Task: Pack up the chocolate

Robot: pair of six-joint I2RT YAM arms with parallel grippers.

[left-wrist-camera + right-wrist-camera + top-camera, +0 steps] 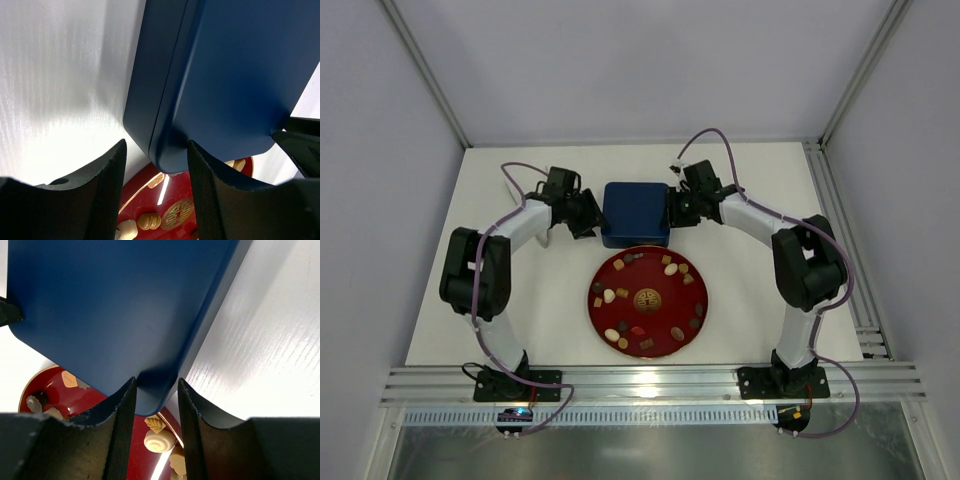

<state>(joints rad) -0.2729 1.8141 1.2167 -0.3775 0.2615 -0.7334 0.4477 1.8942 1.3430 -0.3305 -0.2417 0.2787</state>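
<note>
The chocolate (609, 297), several small dark, tan and cream pieces, lies spread on the round red plate (665, 290) with a gold emblem. The dark blue square box (635, 212) sits just behind the plate with a plain top, its inside hidden. My left gripper (588, 215) is closed on the box's left side and straddles its near corner (170, 150). My right gripper (677, 208) is closed on the right side and straddles the other near corner (155, 390). Tan and cream pieces (150, 220) (160, 440) show on the plate (145, 200) (47, 390) below the jaws.
A white object (510, 185) lies partly hidden behind my left arm. An aluminium rail (840, 250) runs along the right table edge and a frame bar (650, 385) along the front. Grey walls enclose the back and sides.
</note>
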